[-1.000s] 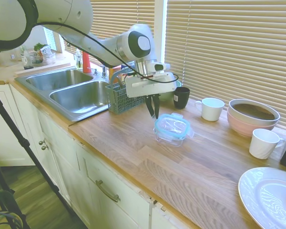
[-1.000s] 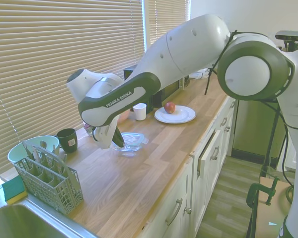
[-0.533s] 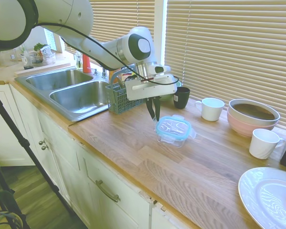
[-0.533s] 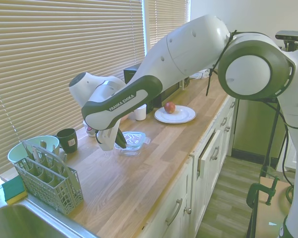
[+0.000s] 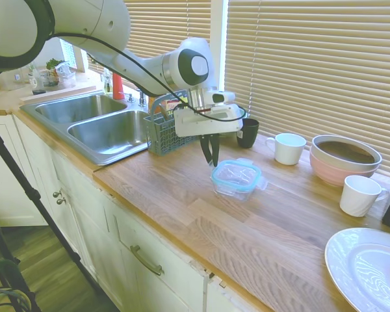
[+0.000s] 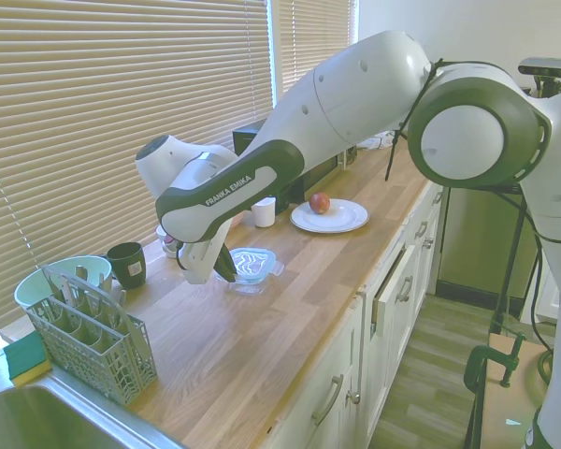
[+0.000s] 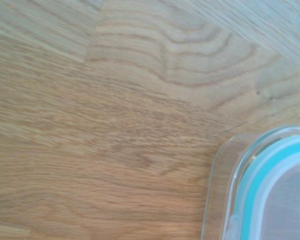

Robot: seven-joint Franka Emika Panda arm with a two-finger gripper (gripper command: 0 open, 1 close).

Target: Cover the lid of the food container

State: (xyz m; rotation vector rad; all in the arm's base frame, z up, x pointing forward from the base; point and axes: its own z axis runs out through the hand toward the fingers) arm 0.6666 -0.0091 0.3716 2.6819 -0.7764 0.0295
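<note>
Lid on container, jaws above its edge

The lid (image 5: 235,174) lies flat atop the food container (image 5: 233,188) on the tabletop (image 5: 201,214); jaws (image 5: 211,160) closed, empty. Behind: utensil basket (image 5: 161,130), black cup (image 5: 247,132), white mug (image 5: 289,148).

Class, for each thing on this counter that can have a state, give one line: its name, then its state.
lid: lying on the container
container: covered, upright
gripper: shut, empty, beside the lid's edge
black cup: upright
white mugs: upright
pink bowl: upright, another bowl stacked in it
plate: holds an apple
</note>
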